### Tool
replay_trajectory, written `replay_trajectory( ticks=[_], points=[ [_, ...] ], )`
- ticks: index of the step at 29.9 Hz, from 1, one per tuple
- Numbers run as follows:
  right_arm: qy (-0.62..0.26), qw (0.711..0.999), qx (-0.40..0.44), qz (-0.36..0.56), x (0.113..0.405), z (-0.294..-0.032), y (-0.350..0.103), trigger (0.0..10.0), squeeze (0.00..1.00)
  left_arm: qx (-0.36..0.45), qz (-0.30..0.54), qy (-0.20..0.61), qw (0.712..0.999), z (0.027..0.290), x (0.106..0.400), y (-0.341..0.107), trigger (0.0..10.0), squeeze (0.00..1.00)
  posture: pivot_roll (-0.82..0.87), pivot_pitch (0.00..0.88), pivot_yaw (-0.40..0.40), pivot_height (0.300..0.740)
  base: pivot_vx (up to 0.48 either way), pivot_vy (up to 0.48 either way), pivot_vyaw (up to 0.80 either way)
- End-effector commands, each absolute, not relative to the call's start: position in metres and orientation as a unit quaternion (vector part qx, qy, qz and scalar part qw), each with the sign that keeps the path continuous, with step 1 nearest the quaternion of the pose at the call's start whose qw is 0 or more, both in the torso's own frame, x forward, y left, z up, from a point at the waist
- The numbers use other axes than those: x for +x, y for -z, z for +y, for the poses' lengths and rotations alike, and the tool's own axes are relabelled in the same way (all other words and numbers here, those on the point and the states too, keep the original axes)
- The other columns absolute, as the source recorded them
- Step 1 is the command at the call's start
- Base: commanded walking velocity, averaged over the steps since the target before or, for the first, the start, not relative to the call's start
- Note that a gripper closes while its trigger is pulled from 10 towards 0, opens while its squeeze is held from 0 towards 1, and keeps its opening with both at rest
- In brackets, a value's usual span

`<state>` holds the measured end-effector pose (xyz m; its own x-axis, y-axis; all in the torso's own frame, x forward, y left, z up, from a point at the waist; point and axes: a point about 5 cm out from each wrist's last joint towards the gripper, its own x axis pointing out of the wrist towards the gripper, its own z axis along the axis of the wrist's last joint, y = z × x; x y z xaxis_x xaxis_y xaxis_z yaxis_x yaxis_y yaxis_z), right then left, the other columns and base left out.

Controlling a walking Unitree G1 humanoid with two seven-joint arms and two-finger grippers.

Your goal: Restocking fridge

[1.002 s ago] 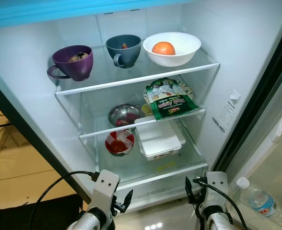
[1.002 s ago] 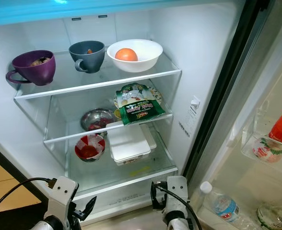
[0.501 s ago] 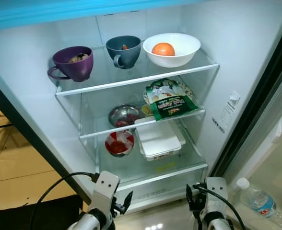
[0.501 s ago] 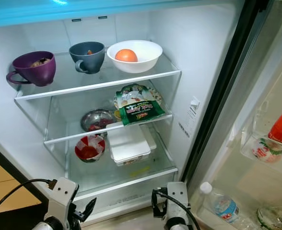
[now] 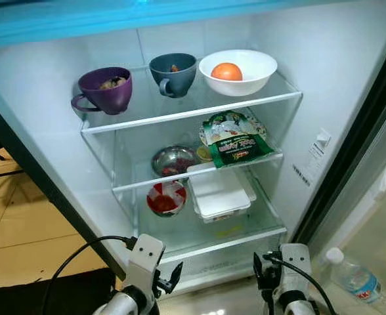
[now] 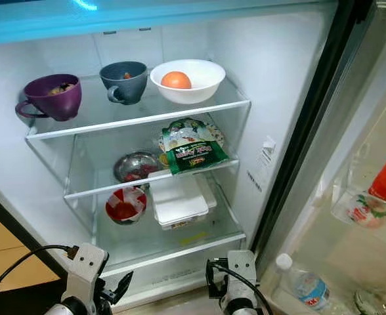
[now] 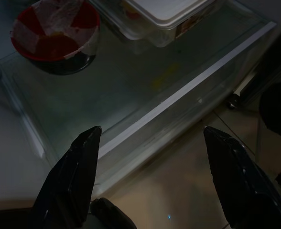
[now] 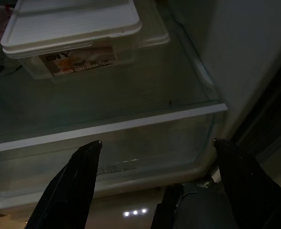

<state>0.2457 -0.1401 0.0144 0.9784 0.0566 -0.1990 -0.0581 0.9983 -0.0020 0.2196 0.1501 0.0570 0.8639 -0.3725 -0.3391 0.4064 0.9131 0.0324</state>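
The fridge stands open before me. On its top shelf (image 5: 180, 113) stand a purple cup (image 5: 104, 88), a grey-blue cup (image 5: 173, 73) and a white bowl (image 5: 253, 73) holding an orange (image 5: 226, 71). A green packet (image 5: 235, 141) and a metal bowl (image 5: 173, 159) sit on the middle shelf. Below are a red bowl (image 5: 166, 198) and a white lidded container (image 5: 220, 192). My left gripper (image 5: 169, 278) and right gripper (image 5: 261, 270) hang open and empty, low in front of the bottom shelf (image 8: 131, 125).
On my right the fridge door holds a water bottle (image 5: 354, 282) low down and a red-capped bottle (image 6: 385, 187) in a higher bin. Tiled floor (image 5: 16, 230) lies to the left of the fridge. The front part of the bottom glass shelf (image 7: 145, 81) is bare.
The whole picture has shifted slightly, so the camera moved. Nothing inside the fridge has moved. Both grippers stay low, open and empty.
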Motion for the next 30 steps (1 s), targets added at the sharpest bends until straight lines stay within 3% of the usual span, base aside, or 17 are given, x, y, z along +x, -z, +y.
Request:
replay_trajectory(
  ticks=[1, 30],
  points=[
    [-0.031, 0.994, -0.004, 0.106, 0.2421, -0.1388, -0.0102, 10.0, 0.0, 0.05, 0.175, 0.199, 0.963, 0.1509, 0.2169, -0.0516, 10.0, 0.0, -0.03, 0.138, 0.051, 0.569, 0.0, 0.0, 0.0],
    [-0.023, 0.994, -0.009, 0.104, 0.2426, -0.1409, -0.0096, 10.0, 0.0, 0.047, 0.176, 0.202, 0.962, 0.1503, 0.2181, -0.0509, 10.0, 0.0, -0.04, 0.134, 0.053, 0.704, 0.0, 0.0, 0.0]
  ],
)
